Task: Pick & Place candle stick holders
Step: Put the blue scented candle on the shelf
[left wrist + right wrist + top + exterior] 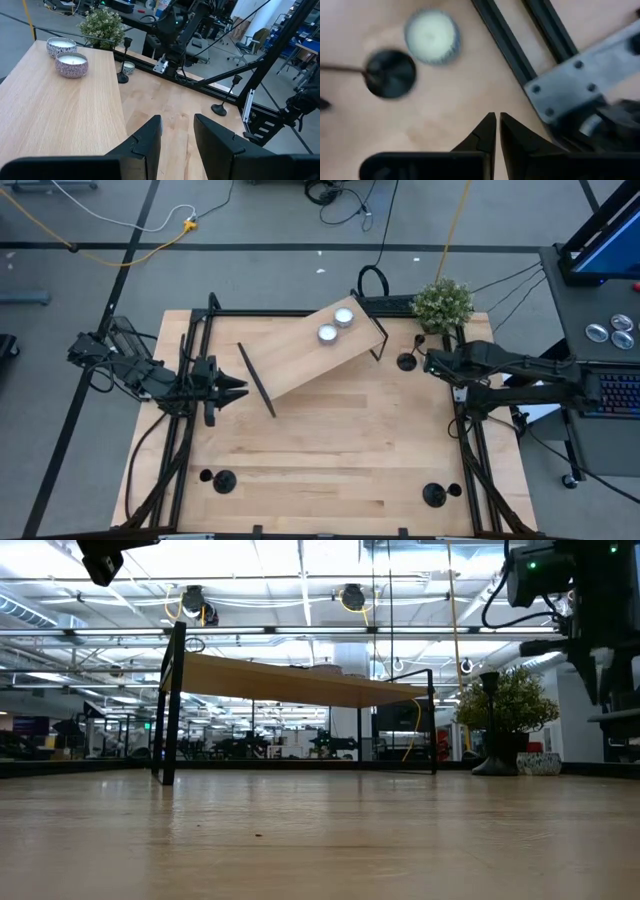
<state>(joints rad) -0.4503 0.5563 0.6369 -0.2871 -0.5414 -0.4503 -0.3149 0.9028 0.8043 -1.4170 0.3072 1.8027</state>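
The right gripper (497, 131) hovers with fingers pressed together, empty — a candle stick holder (390, 73) stands just ahead of the tips, beside a tealight (432, 37). Best to spread the fingers first, then descend astride the thin stem without nudging the tealight. The left gripper (175, 135) waits, partly spread, holding nothing.

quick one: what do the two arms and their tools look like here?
Both arms are dark, near-black, jointed links with black cables trailing from them. The left tool and right tool each end in two matte black, wedge-shaped fingers tapering to narrow tips. A green indicator light glows on the right arm. No markings are legible.
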